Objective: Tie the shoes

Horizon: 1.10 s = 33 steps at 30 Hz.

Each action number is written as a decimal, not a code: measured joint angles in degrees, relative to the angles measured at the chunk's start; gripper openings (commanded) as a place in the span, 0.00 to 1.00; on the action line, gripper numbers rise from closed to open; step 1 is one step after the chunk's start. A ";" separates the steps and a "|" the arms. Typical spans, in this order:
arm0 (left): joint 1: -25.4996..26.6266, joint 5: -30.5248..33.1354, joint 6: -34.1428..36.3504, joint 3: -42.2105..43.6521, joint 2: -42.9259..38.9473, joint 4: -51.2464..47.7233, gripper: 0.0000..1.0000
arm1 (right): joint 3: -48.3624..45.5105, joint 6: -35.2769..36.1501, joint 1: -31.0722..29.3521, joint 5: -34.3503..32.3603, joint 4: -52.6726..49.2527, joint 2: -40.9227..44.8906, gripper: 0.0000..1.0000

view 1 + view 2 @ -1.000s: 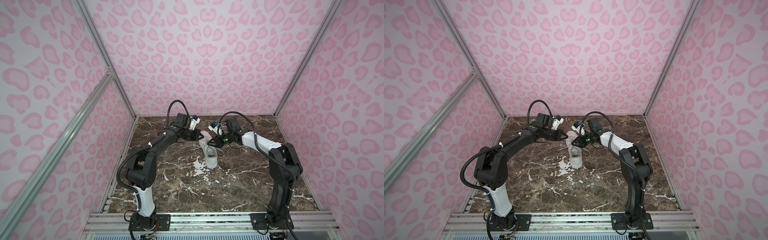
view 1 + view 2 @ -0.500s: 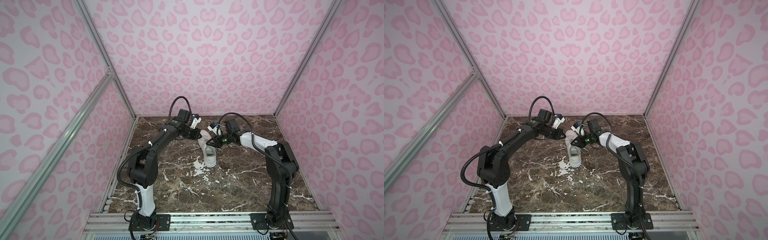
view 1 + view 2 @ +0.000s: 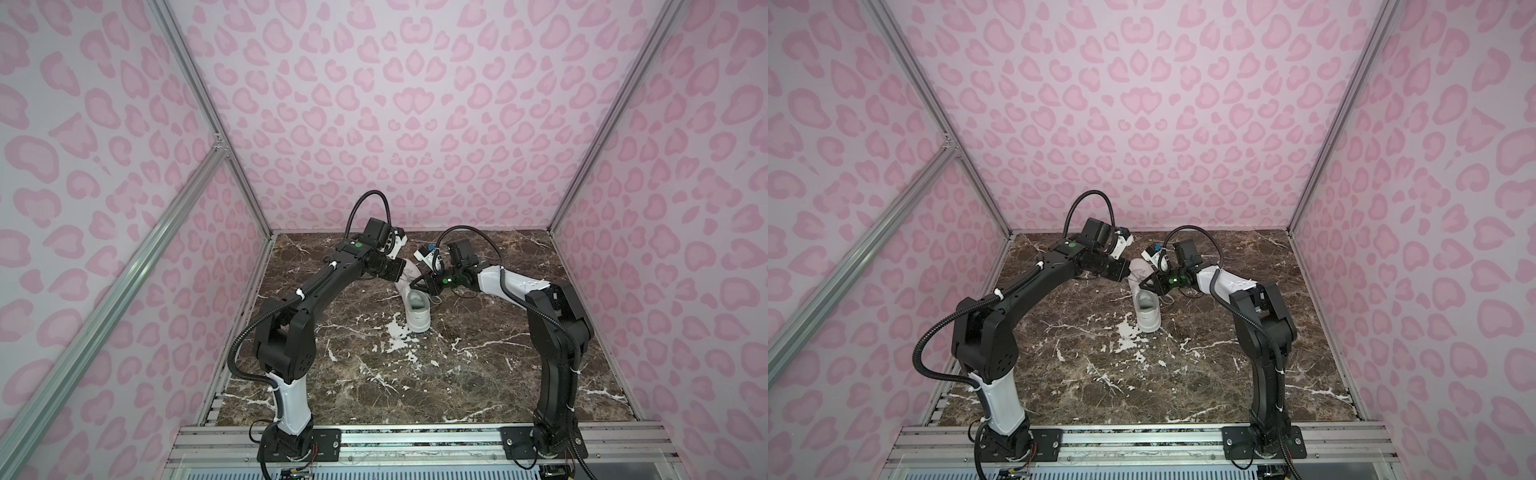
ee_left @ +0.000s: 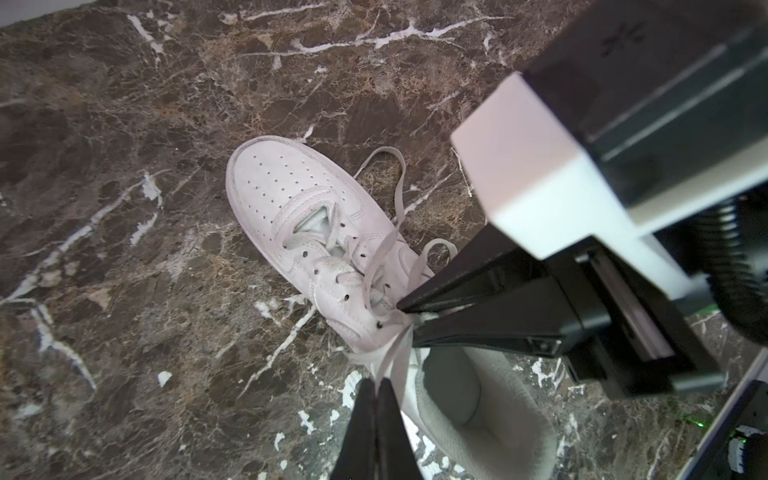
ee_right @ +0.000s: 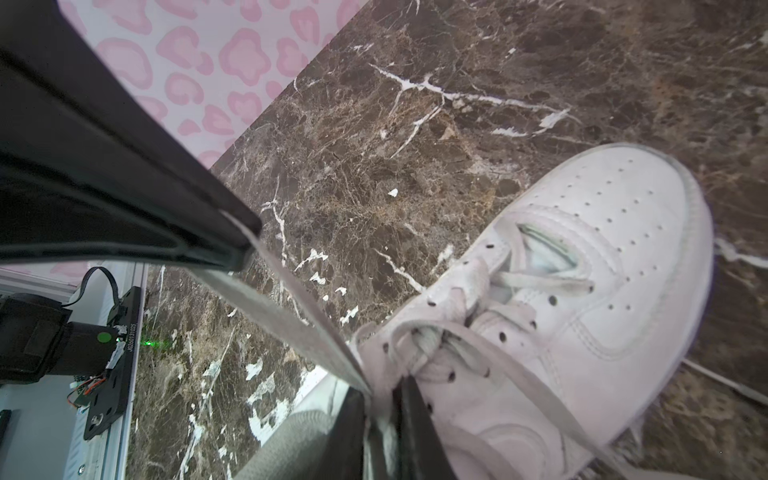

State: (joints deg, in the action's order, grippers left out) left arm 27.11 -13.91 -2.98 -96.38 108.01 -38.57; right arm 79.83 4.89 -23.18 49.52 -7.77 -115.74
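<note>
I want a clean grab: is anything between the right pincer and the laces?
Nothing visible. The right pincer is closed on the laces at the top eyelets of the sneaker; the left pincer holds them taut beside it.

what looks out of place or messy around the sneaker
Only the laces of the white sneaker: they are untied, with one loop sprawled on the marble tabletop beside it. The left gripper and right gripper each pinch a strand. Nothing looks spilled or damaged.
</note>
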 measured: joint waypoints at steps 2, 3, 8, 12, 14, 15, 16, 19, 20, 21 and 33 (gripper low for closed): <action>0.00 0.39 0.15 -0.15 0.20 -0.39 0.08 | 0.02 -0.20 0.07 0.04 0.22 -0.07 0.15; 0.00 0.35 0.15 -0.15 0.26 -0.46 0.13 | 0.11 -0.24 0.09 0.04 0.11 -0.09 0.15; -0.39 -1.27 -1.57 2.67 -0.68 4.07 0.35 | 0.48 -1.25 0.11 -0.07 -0.87 -0.09 0.15; -0.46 -3.82 -3.32 5.79 -1.55 7.54 0.40 | 0.74 -1.44 0.13 -0.09 -1.33 -0.09 0.14; -0.42 -5.03 -4.72 7.76 -2.21 9.86 0.45 | 0.74 -1.44 0.15 -0.07 -1.42 -0.09 0.14; -0.42 -5.46 -5.22 8.79 -2.62 10.58 0.47 | 0.74 -1.46 0.15 -0.07 -1.46 -0.09 0.14; -0.46 -5.84 -5.79 10.01 -3.19 11.58 0.49 | 0.74 -1.46 0.15 -0.07 -1.49 -0.09 0.14; -0.92 -7.08 -7.96 13.16 -4.76 14.56 0.51 | 0.74 -1.77 0.15 -0.02 -1.49 -0.09 0.13; -1.07 -7.32 -8.61 14.05 -5.09 15.74 0.52 | 0.74 -1.77 0.15 -0.02 -1.49 -0.09 0.13; -1.18 -7.58 -9.29 14.62 -5.20 16.50 0.53 | 0.74 -1.86 0.15 0.00 -1.49 -0.09 0.13; -2.25 -8.55 -16.26 24.63 -10.29 28.15 0.71 | 1.07 -1.88 0.04 0.00 -2.08 -0.22 0.12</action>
State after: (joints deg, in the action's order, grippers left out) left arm 24.86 -22.46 -19.25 -71.75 97.71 -10.41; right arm 80.90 3.01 -23.14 49.52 -9.85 -115.96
